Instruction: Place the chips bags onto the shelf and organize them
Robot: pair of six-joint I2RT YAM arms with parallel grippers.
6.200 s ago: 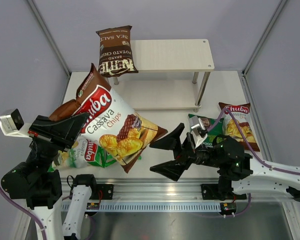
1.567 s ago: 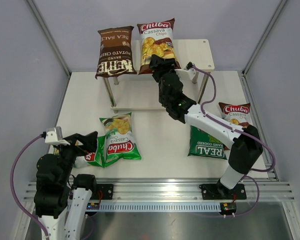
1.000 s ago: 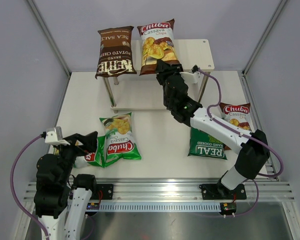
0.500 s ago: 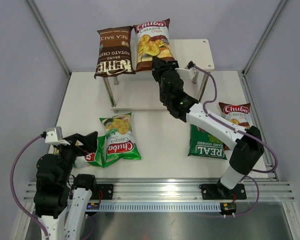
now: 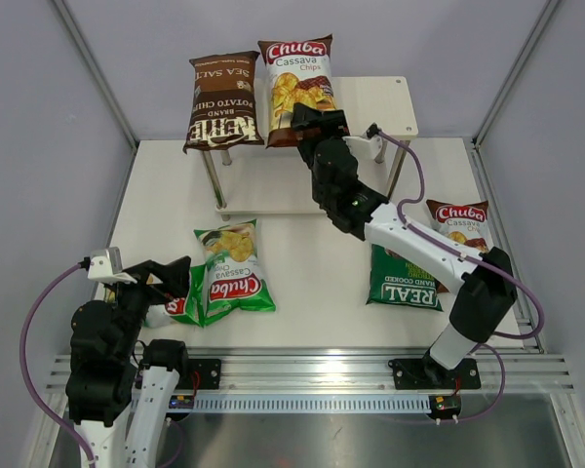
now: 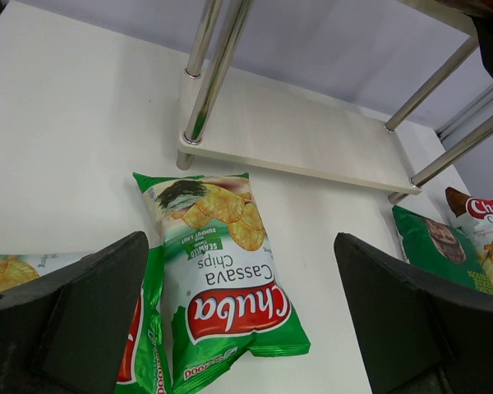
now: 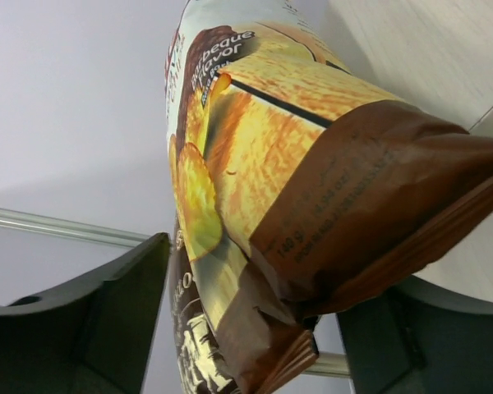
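At the shelf [image 5: 380,102], right arm [image 5: 409,239] outstretched, hand [image 5: 317,121] spread at Cassava bag [image 5: 297,83]

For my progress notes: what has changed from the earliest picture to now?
The white-brown Chuba Cassava bag went from the left gripper onto the top of the shelf beside the Kettle bag; the right gripper now stands open at its near end. The left gripper drew back, open. The Kettle bag stayed.
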